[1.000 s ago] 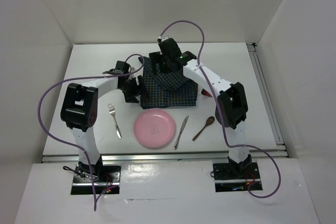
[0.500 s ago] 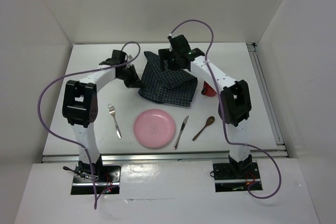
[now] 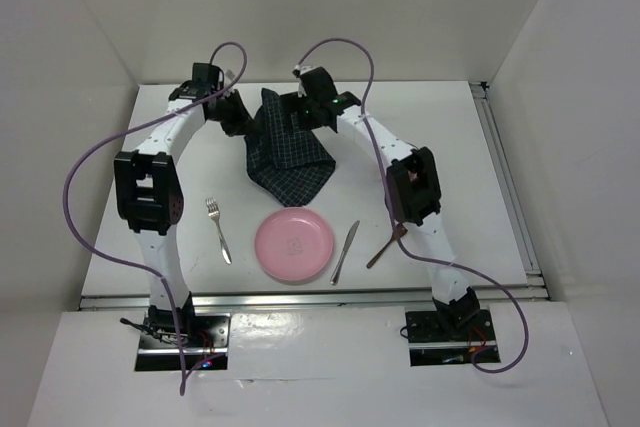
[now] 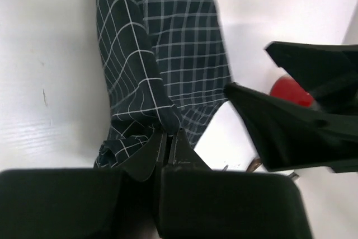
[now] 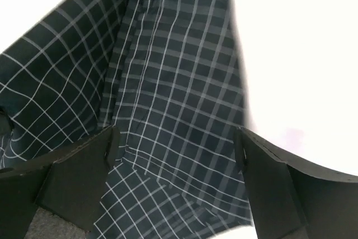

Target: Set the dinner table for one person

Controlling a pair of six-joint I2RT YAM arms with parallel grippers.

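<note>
Left gripper [image 4: 168, 136]: jaws clenched on a bunched corner of the dark navy checked cloth placemat [image 3: 287, 152].
Right gripper [image 5: 176, 138]: jaws spread wide, grasping nothing, above the placemat.
Placemat: crumpled and folded, at the far middle of the large flat matte white table [image 3: 460, 147], its lowest tip pointing to the round pink plate [image 3: 293, 245].
Beside the plate: silver metal fork [image 3: 218, 230] on its left, silver metal knife [image 3: 345, 252] on its right, both apart from it.

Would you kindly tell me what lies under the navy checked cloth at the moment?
The dinner table shows around the cloth; the left hand pinches one edge. Anything beneath its draped folds is covered and cannot be seen.
</note>
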